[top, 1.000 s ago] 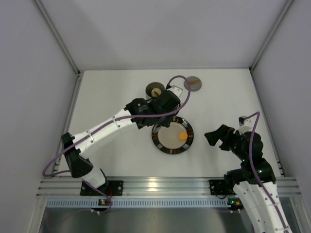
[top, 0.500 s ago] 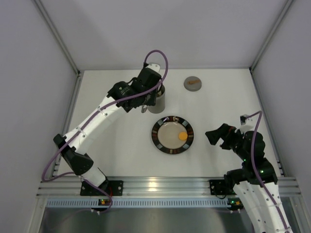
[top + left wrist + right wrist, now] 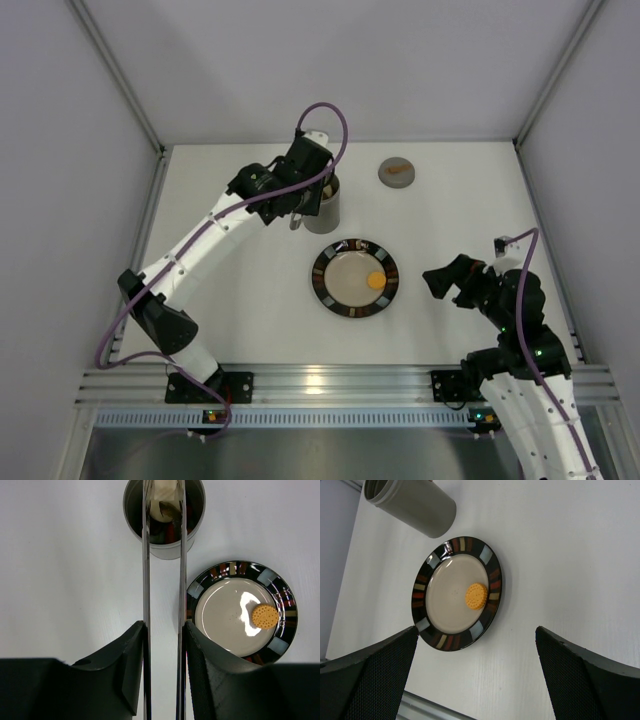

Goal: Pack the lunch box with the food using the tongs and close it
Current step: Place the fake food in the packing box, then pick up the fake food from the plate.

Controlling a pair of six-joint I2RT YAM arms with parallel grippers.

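- Here, at the left of the white desk (image 3: 260, 320), we see the left fingers (image 3: 130, 650) pinching the tongs (image 3: 146, 580), one slim silver arm lying against each finger.
- The tong tips reach into the mouth of the lunch box (image 3: 197, 510), which stands upright and open, with dark and red pieces inside. A cream piece (image 3: 162, 502) sits between the tips; we cannot tell whether it is gripped or already let go.
- We judge the risk to be here: a piece clinging to the tips could come back out with them, and a tip catching the rim could tip the tall box.
- Just beside the box lies the striped plate (image 3: 280, 587), holding one orange biscuit (image 3: 264, 615). Flat on the glossy surface, it may skid away from the thin tongs.
- Farther right, apart from the box, the lid (image 3: 397, 171) lies flat on the desk, so closing is not yet done.
- At far right, the right fingers (image 3: 375, 665) hover spread wide, holding nothing.
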